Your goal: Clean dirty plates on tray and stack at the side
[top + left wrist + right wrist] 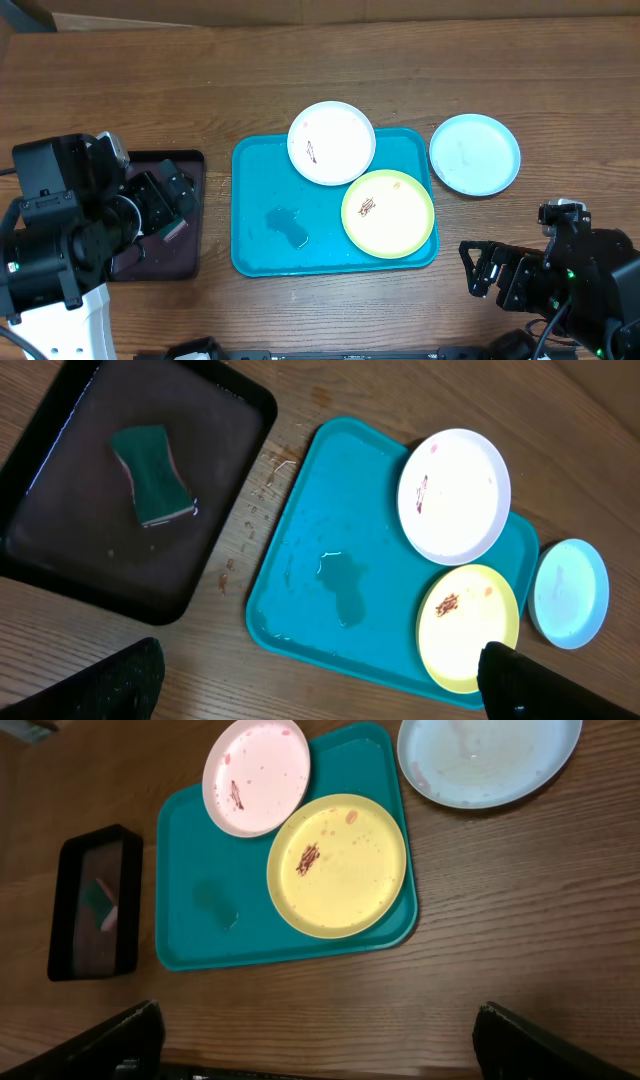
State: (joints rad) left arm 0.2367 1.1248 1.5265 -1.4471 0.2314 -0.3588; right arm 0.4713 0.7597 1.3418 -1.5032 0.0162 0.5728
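Left gripper [170,205]: jaws spread wide, nothing between them. It hangs over the dark tray [186,258], left of the turquoise tray [260,250] and well apart from every plate.

Right gripper [478,268]: also wide open and empty. It hangs high above the table, off the turquoise tray's right near corner. The yellow-green plate [388,213] is the closest plate to it, but not touching.

Each wrist view shows only the dark tips of its own fingers [120,685] at the bottom corners.

From overhead the left arm covers most of the dark tray. The left wrist view shows what lies there: a green sponge [153,475] with a pinkish layer, lying flat.

The white plate [331,143] overhangs the turquoise tray's far rim. The yellow-green plate lies in the tray's right near corner, just beside the white one. Both carry red-brown smears, sharpest in the right wrist view.

The pale blue plate [475,154] rests on the table [150,80] right of the tray. Faint marks show on it, possibly water. Its far edge is cut off in the right wrist view.

A thin puddle [287,225] lies on the tray's bare floor.
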